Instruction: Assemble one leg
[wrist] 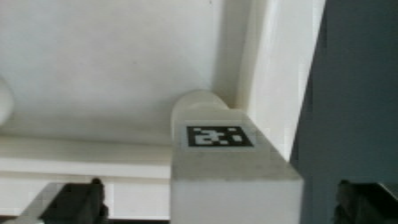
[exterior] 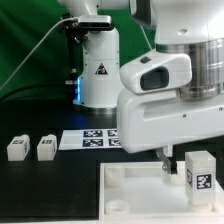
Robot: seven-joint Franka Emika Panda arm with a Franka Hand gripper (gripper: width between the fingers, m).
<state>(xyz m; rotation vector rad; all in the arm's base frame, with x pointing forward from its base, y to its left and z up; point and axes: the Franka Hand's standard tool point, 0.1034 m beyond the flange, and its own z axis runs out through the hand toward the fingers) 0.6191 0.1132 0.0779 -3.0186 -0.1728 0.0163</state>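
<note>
Jaws spread, clasping nothing, flank the upright leg at the exterior view's four o'clock, in the white tray. Probably light, rigid, slick: pinch its flat sides.

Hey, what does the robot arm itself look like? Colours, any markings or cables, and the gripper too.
The arm is glossy white with rounded casings and a dark oval inset on one joint. Its white cylindrical base carries a triangular warning sticker, and a thin cable runs towards it. The gripper has black fingers, best seen in the wrist view.
</note>
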